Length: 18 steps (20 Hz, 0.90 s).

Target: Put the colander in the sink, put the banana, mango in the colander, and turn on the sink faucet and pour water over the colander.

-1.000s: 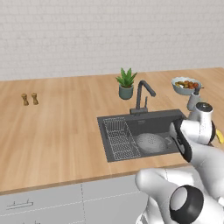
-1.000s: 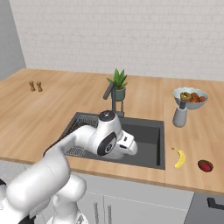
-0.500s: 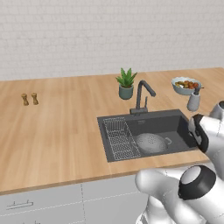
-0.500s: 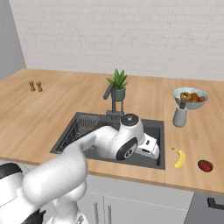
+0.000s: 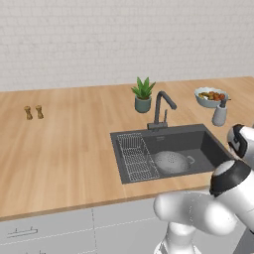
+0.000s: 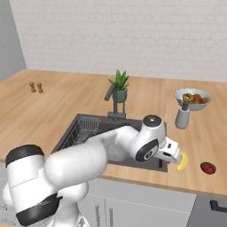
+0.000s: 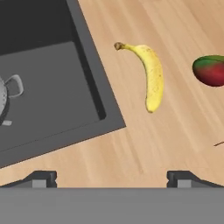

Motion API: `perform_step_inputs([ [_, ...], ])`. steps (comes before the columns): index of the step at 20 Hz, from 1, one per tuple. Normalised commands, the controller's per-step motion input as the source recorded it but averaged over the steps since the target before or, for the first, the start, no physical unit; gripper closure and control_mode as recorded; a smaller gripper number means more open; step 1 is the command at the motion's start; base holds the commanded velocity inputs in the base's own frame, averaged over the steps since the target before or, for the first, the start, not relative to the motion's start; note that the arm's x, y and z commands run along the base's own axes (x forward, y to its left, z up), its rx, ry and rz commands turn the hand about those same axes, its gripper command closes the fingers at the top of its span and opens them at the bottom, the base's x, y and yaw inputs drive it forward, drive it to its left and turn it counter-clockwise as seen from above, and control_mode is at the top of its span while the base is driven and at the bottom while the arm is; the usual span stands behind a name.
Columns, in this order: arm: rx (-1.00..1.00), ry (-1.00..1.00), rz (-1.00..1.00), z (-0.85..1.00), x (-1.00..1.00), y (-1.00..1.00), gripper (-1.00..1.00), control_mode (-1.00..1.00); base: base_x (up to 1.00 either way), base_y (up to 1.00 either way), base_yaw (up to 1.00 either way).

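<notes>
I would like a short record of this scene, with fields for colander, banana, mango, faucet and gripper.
colander: inside the sink, right of the wire rack, no fruit in it
banana: on the counter, right of the sink
mango: on the counter, beyond the banana, apart from it
faucet: no water running
gripper: open, holds nothing, above the counter near the banana

Looking like a home kitchen: long wooden counter [image 5: 74, 149] running beneath a white brick wall [image 5: 99, 39], dark sink [image 5: 208, 141] sitting sunk into it with an arched sink faucet [image 5: 161, 106] standing behind. Pale cabinet drawers [image 5: 44, 230] showing below the counter. Potted plant [image 5: 143, 94], fruit bowl [image 5: 211, 96] and two small shakers [image 5: 33, 112] standing on the wood.
</notes>
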Motion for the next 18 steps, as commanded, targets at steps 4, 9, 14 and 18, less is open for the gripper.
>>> perform_step_inputs([
  [4, 0.00, 0.11, -0.02, 0.00, 0.13, -0.61, -1.00, -1.00, 0.00, 0.00, 0.00],
  [9, -0.01, 0.09, 0.00, 0.00, 0.19, -0.51, -1.00, -1.00, 0.00, 0.00, 0.00],
  [14, 0.00, 0.10, 0.00, -0.04, 0.14, -0.24, -1.00, -1.00, 0.00, 0.00, 0.00],
  [18, 0.00, 0.04, 0.03, -0.05, 0.18, -0.16, -1.00, -1.00, 0.00, 0.00, 0.00],
])
